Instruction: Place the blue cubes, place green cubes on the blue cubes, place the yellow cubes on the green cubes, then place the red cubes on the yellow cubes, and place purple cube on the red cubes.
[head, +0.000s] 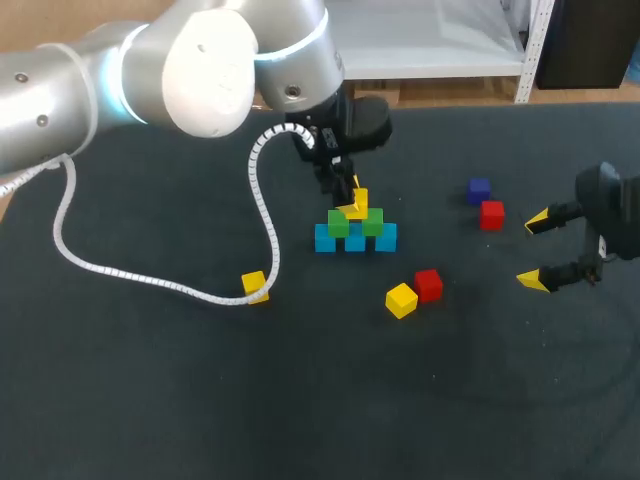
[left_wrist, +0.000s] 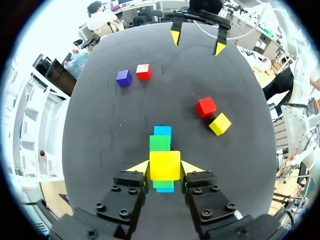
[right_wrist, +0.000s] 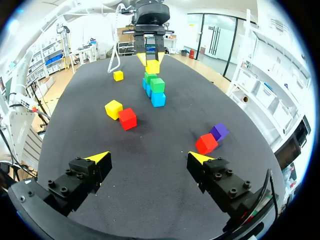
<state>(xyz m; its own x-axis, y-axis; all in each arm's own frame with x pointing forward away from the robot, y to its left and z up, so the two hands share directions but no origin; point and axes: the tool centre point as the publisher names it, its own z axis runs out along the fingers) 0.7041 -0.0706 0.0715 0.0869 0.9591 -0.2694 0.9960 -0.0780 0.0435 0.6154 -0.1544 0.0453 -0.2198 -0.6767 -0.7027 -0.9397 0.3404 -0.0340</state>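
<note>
Yellow cube (left_wrist: 165, 164) is clamped in the left gripper (left_wrist: 165, 170), pads on two opposite side faces. It's right over the green cubes (head: 338, 223) of the stack (head: 355, 232) mid-table (head: 150, 400); can't tell if it's seated. L→R in head view: spare yellow cube (head: 254, 284) by the cable (head: 150, 277), the stack on three blue cubes (head: 355, 242), loose yellow (head: 401, 299) just beside a red (head: 428, 284), then purple cube (head: 479, 190) and second red (head: 491, 214). Right gripper (head: 535, 250) is spread wide, holding nothing, well apart from the stack. Cubes look light, rigid, smooth: take them centred on flat opposite faces; a nudge likely shifts the stack. Head view hides pad contact behind the left arm (head: 150, 70). Left wrist view shows it, but sees the stack end-on as one column and misses the spare.
</note>
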